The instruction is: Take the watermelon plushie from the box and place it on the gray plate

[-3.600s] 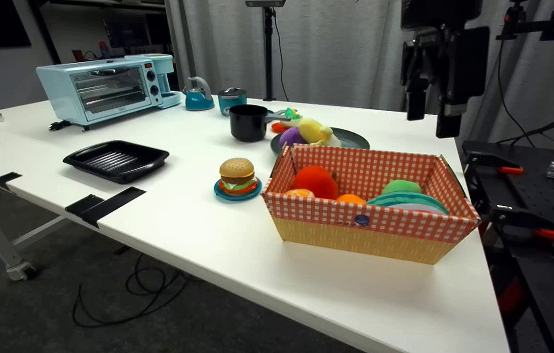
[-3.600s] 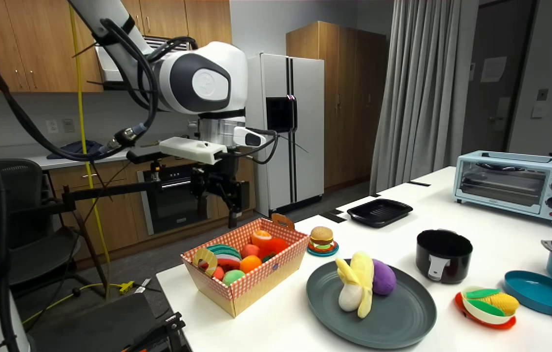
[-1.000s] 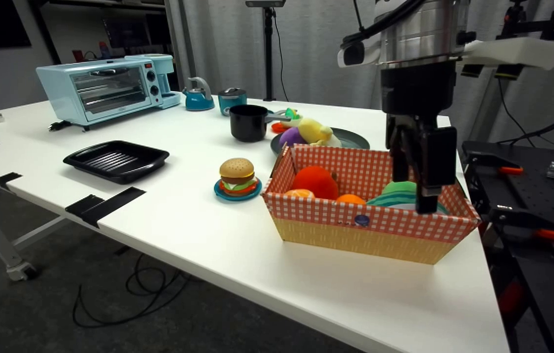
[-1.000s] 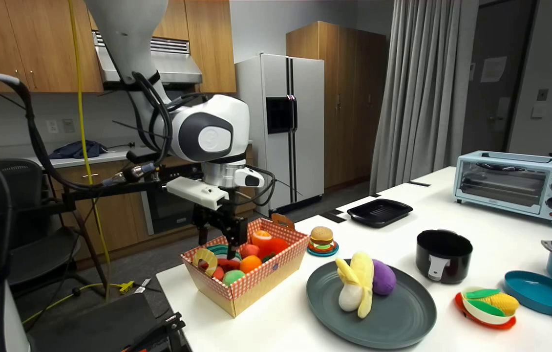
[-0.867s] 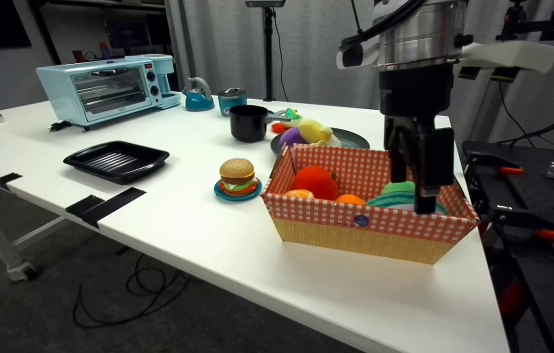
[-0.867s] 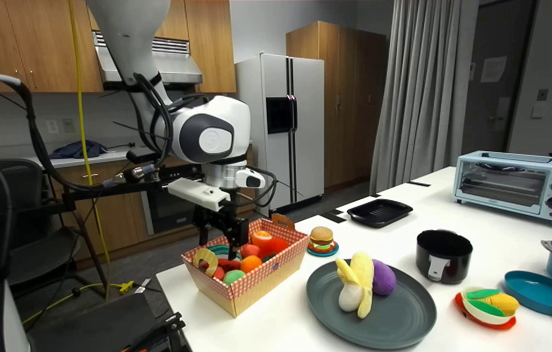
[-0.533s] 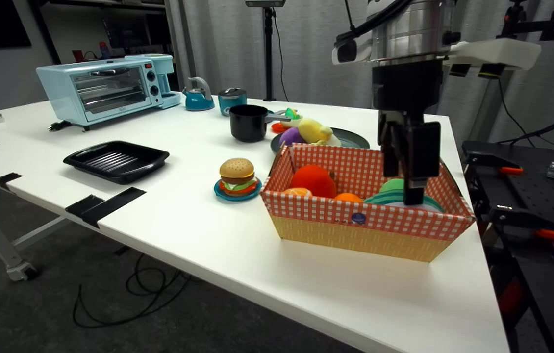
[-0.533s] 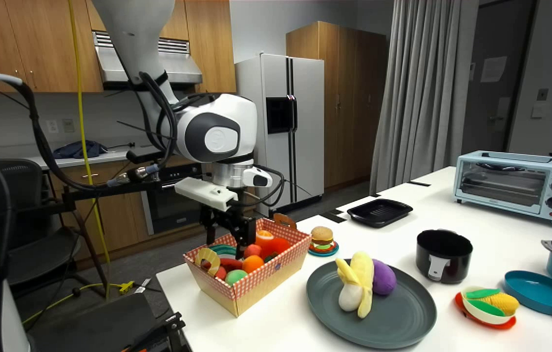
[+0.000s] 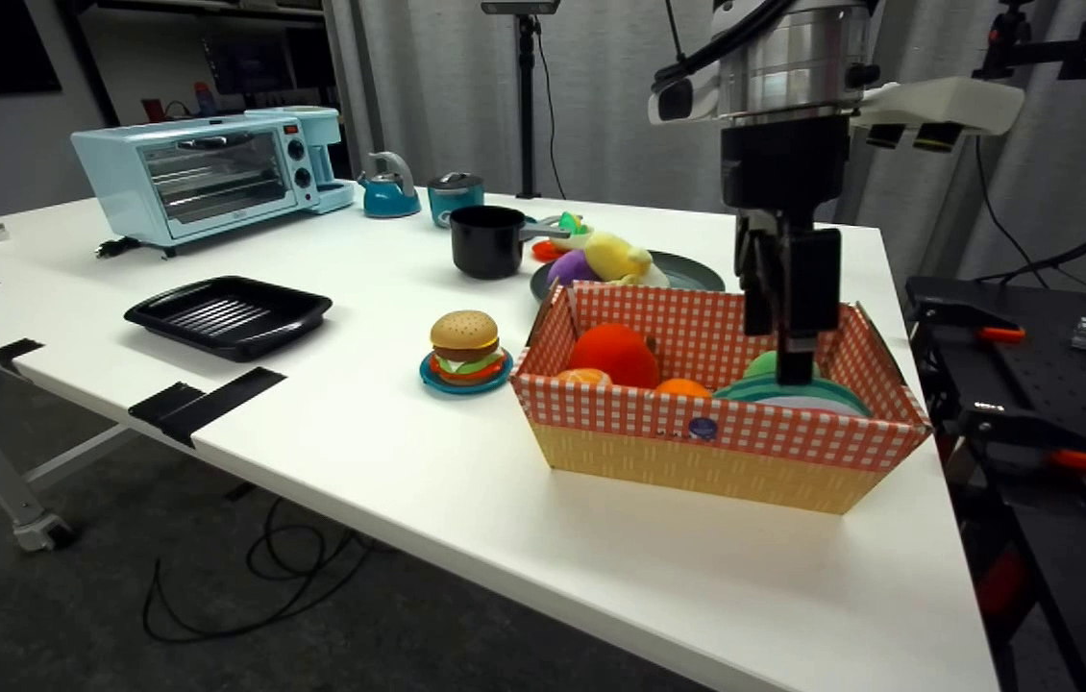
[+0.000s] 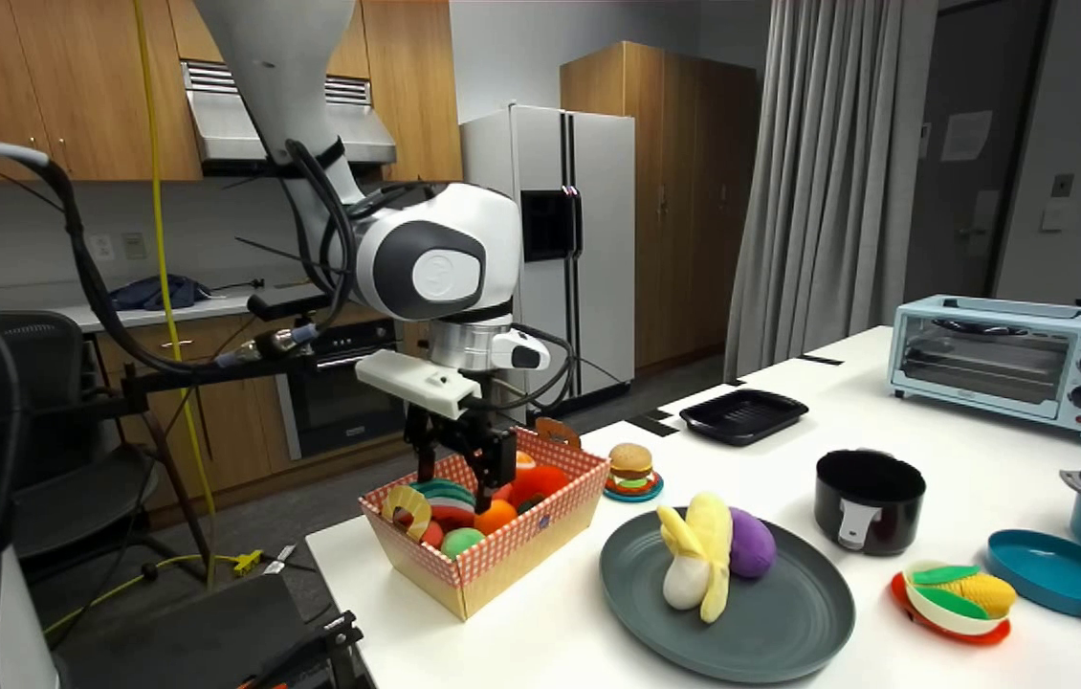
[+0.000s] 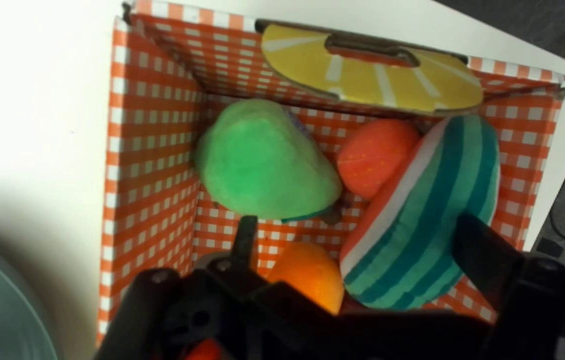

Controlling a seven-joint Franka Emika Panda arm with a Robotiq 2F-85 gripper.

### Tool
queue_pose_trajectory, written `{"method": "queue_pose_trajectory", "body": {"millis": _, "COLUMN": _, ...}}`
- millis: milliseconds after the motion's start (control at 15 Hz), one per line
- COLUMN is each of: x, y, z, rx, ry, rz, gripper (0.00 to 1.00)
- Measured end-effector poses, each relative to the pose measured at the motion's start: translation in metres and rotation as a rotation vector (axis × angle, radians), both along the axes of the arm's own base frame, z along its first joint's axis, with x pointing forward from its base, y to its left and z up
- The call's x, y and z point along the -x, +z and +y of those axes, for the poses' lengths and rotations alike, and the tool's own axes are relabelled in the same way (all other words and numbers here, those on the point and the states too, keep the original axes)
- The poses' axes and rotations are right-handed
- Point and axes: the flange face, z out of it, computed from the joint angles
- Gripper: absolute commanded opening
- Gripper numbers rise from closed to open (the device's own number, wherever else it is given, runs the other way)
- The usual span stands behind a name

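The watermelon plushie point(image 11: 422, 220) is a striped green wedge with a red face. It leans on its side in the checkered box point(image 11: 150, 150), against a coral-red plush. In both exterior views the plushie point(image 9: 754, 391) point(image 10: 445, 493) shows partly, inside the box point(image 9: 697, 471) point(image 10: 526, 560). My gripper point(image 11: 357, 222) is open and empty over the box. One fingertip overlaps the rind side in the wrist view; contact cannot be told. The other is between the green and orange plushes. The gripper point(image 9: 777, 354) point(image 10: 454, 490) points down. The gray plate point(image 10: 789, 617) holds a banana and an eggplant plush.
The box also holds a green plush point(image 11: 267, 160), an orange plush point(image 11: 307, 275) and a red plush point(image 9: 615, 354). Its cardboard handle point(image 11: 377, 75) stands up at one end. A toy burger point(image 9: 464, 341), black pot point(image 10: 871, 498) and black tray point(image 9: 228, 315) are on the table.
The open gripper has come down to the box from above. In the last second it has shifted toward the burger end. The box has moved a tiny bit.
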Motion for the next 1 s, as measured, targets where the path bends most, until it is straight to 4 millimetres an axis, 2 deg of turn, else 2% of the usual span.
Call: {"method": "queue_pose_trajectory", "body": {"millis": 1000, "x": 0.007, "y": -0.006, "z": 0.014, "rx": -0.015, "ry": 0.066, "rz": 0.013, "gripper": 1.00}}
